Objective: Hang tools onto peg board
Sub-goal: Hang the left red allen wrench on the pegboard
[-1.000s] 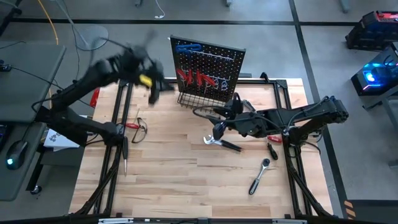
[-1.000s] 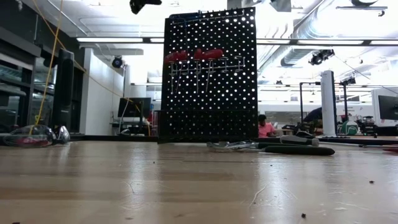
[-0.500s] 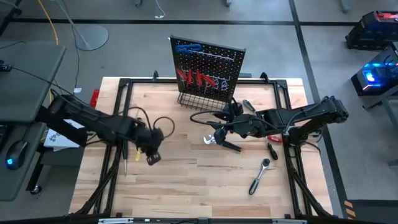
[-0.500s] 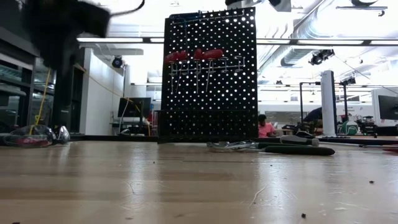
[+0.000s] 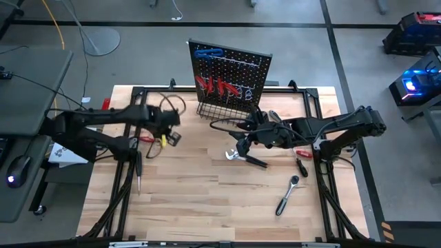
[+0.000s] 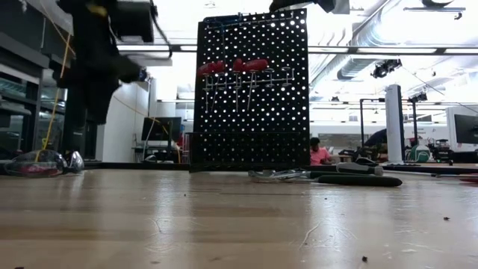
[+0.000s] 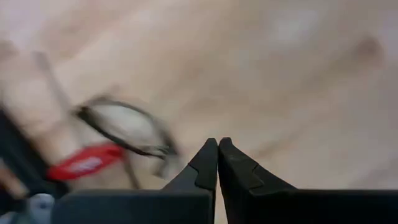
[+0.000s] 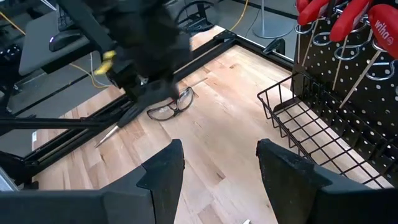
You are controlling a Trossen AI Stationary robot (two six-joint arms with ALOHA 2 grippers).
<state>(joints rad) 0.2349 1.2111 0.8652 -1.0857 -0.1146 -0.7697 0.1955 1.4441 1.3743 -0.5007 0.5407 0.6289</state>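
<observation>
While the left pincer (image 5: 167,138) is hovering pinched together, empty, beside the safety glasses (image 5: 153,142) — it ought to spread before descending — the right pincer (image 5: 242,142) is waiting apart near the peg board (image 5: 231,72)

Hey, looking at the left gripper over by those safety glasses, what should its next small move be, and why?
Probably open the fingers first. The left gripper is shut and empty, hanging over the table beside the safety glasses near the left edge. Shut like this it cannot pick up anything. The right gripper hangs open by the peg board basket, with an adjustable wrench lying near it.
</observation>
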